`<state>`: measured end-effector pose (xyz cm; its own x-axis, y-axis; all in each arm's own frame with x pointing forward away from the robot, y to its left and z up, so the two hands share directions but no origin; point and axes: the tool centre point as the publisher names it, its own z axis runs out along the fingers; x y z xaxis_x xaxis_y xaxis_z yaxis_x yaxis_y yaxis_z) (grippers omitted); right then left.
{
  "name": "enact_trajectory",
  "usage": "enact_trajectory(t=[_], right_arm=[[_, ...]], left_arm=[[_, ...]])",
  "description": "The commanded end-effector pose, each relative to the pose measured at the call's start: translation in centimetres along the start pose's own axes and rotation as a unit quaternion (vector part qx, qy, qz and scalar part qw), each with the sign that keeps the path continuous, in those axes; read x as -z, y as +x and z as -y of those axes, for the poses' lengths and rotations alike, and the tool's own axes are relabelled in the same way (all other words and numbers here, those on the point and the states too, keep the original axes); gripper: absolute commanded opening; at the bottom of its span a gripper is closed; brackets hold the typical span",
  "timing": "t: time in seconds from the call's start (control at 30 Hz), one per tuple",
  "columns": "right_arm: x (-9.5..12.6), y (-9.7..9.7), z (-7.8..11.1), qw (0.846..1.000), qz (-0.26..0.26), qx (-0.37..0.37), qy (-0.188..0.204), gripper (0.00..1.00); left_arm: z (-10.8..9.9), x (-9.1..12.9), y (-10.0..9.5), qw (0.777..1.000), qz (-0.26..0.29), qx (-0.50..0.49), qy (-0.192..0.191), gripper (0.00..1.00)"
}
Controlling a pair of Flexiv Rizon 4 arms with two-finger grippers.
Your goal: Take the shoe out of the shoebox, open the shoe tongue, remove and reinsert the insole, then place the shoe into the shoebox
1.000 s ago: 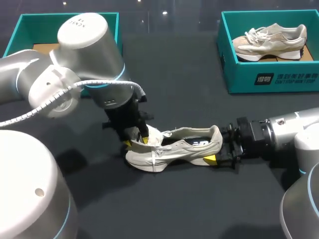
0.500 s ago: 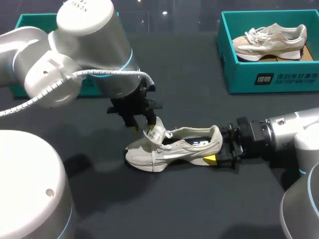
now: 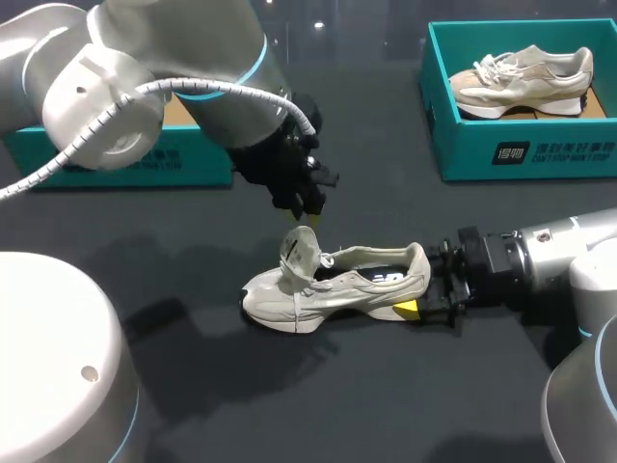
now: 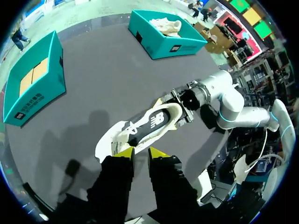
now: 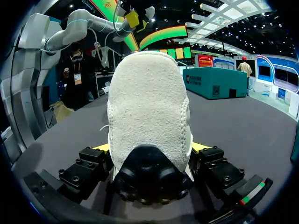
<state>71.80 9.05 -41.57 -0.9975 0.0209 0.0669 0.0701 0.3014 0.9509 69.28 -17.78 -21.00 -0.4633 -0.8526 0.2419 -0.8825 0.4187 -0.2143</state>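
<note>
The shoe (image 3: 337, 287) lies out of its box on the dark table (image 3: 386, 415), near the middle, toe to the left and heel to the right. The right gripper (image 3: 424, 287) comes in low from the right and pinches the heel from both sides. The left gripper (image 3: 310, 210) hangs just above the raised tongue (image 3: 301, 253), apart from it, its yellow tips slightly spread and holding nothing.

It looks light and soft: a stitched upper that will buckle under a pinch, and a floppy tongue that may fold back over the opening. Only the sole and the padded heel seem firm enough to brace against, so the heel hold is well placed. The dark insole (image 4: 152, 120) shows in the opening. It is probably thin and bendy, best taken by its edge at the heel end and peeled out slowly.

The empty left shoebox (image 3: 116, 159) stands far left, and the right shoebox (image 3: 540, 145) holds a second shoe (image 3: 521, 77).
</note>
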Motion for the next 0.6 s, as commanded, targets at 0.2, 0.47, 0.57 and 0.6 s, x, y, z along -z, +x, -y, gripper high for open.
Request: enact_trajectory(t=[0.2,0.47,0.57,0.6], right_arm=[[0.0,0.0,0.0,1.000,0.001,0.000,0.001,0.00],[0.0,0.0,0.0,1.000,0.001,0.000,0.001,0.00],[0.0,0.0,0.0,1.000,0.001,0.000,0.001,0.00],[0.0,0.0,0.0,1.000,0.001,0.000,0.001,0.00]], left_arm=[[3.1,-1.8,4.2,0.963,-0.010,-0.270,-0.022,0.00],[3.4,-2.0,4.4,0.962,-0.014,-0.271,-0.024,0.00],[2.1,-3.3,4.4,0.952,-0.039,-0.302,-0.041,0.00],[1.9,-4.0,4.4,0.951,-0.038,-0.303,-0.045,0.00]])
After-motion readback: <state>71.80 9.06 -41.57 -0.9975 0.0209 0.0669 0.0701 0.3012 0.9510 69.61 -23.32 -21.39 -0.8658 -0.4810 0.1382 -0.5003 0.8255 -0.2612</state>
